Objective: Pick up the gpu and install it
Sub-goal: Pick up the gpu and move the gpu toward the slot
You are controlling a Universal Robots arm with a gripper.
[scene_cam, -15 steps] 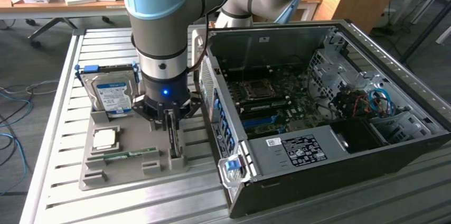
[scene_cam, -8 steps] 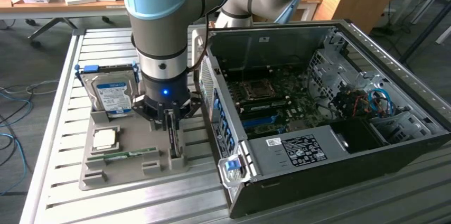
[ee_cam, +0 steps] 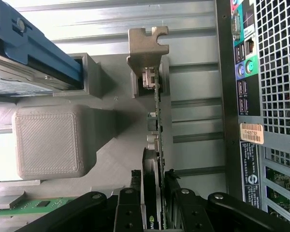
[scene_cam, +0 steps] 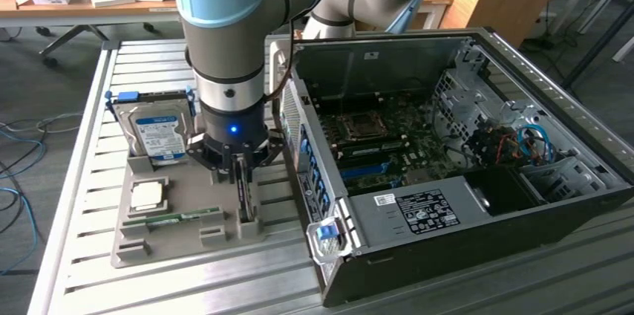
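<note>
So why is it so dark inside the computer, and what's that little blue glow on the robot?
Exterior view: the computer case walls shade its inside, while the metal table catches pale light; the blue glow is a small lamp on the arm's wrist. Wrist view: the table shines brightest, and the black fingers either side of the gpu look dark.
</note>
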